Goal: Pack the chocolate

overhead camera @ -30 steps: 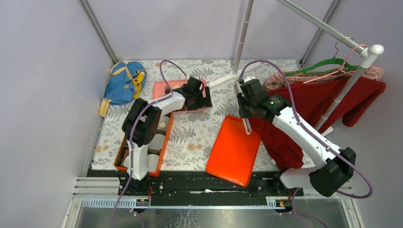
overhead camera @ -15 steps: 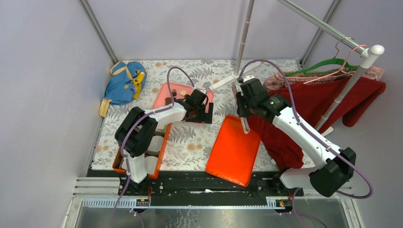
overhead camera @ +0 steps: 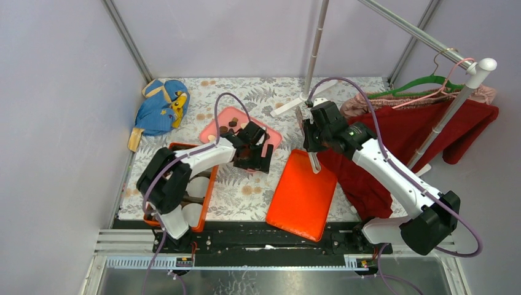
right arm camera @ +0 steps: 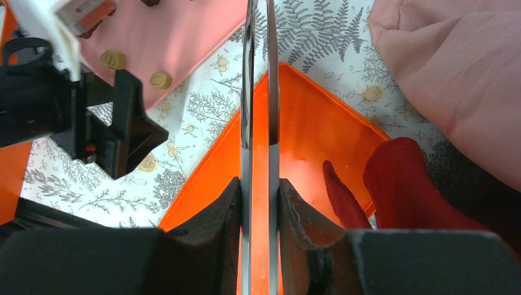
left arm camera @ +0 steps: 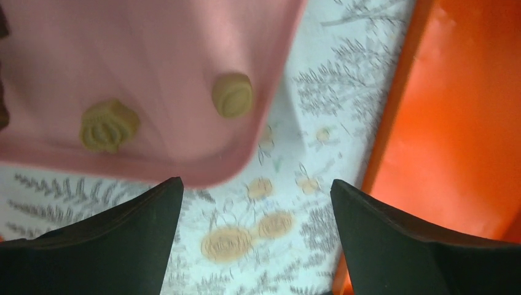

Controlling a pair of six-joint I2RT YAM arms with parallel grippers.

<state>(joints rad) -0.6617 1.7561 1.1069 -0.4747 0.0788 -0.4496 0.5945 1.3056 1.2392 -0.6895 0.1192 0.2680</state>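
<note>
Chocolate (left arm camera: 232, 95) pieces lie on the pink tray (left arm camera: 153, 37), left of centre on the surface. Expect light, brittle pieces: pinch gently across the sides. Left fingers (left arm camera: 123, 239) released, empty; right fingers (right arm camera: 215, 246) clenched on metal tongs (right arm camera: 273, 74).

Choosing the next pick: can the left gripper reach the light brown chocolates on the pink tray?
Likely yes: the left gripper hangs open by the pink tray, chocolates uncovered just ahead.
</note>
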